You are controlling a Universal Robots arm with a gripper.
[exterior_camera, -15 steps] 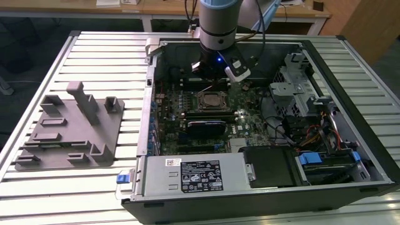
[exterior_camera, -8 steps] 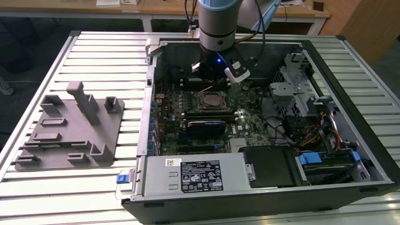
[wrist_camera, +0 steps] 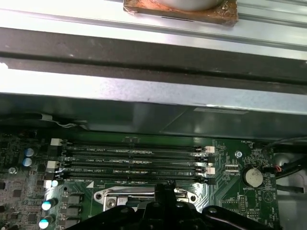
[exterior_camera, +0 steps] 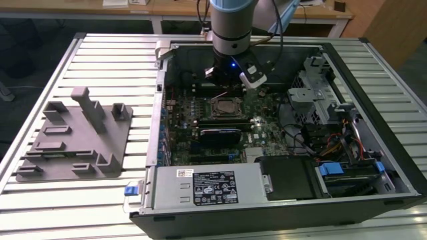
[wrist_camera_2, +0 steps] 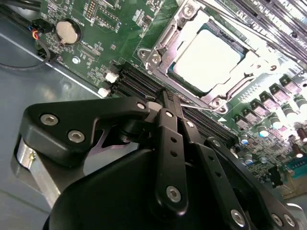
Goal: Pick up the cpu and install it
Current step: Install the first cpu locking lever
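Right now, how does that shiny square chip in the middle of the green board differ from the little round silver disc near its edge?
In the second wrist view, the cpu is square, large and pale, seated inside a metal socket frame. The coin battery is round, much smaller, and sits in a dark holder near the board's edge. Both are flat, metallic and mounted on the green motherboard.

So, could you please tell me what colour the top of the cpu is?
The cpu has a shiny, pale silver-grey top, seen best in the second wrist view, seated in the socket frame.

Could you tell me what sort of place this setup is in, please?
Probably a robotics lab or test bench: an open black desktop computer case lies on a slatted aluminium table beside a grey plastic fixture block, with wooden desks behind.
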